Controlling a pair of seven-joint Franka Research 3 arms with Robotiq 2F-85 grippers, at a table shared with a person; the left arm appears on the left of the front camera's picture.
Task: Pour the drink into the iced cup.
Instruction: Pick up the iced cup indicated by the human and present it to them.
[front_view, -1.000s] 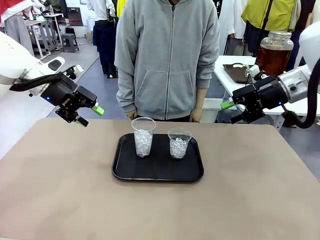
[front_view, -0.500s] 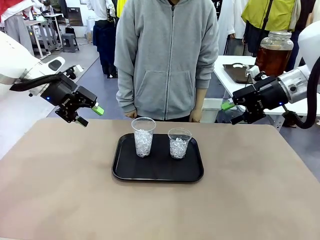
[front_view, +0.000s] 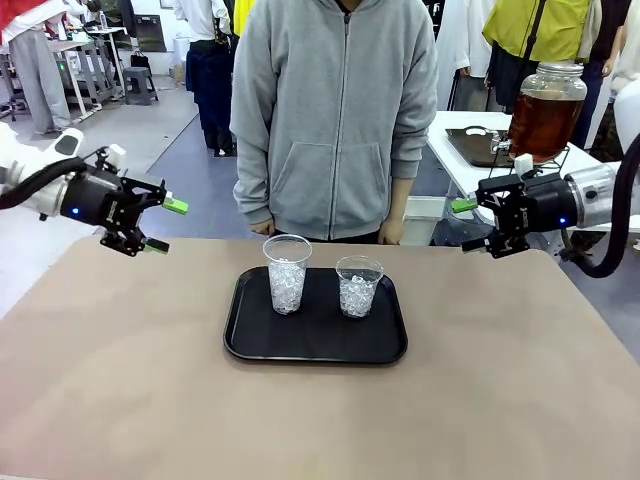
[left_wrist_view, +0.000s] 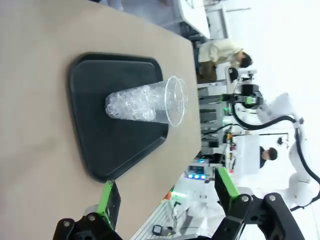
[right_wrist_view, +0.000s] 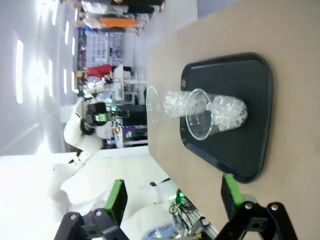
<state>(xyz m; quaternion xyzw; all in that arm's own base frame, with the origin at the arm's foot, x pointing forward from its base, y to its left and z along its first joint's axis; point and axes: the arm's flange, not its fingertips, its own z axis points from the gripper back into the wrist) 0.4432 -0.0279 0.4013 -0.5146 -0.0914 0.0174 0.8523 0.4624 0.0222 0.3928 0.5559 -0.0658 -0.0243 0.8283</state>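
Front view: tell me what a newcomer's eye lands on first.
A taller cup and a shorter cup, both clear and full of ice, stand side by side on a black tray at the table's middle, before a person in a grey hoodie. The left gripper and right gripper hang open and empty near the table's far corners. Behind the right one, a glass jar of amber drink sits on another table.

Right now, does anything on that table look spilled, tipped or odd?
Nothing stands out. The taller cup and shorter cup stand upright, iced, on the black tray; no spill shows. The left gripper and right gripper hang open.
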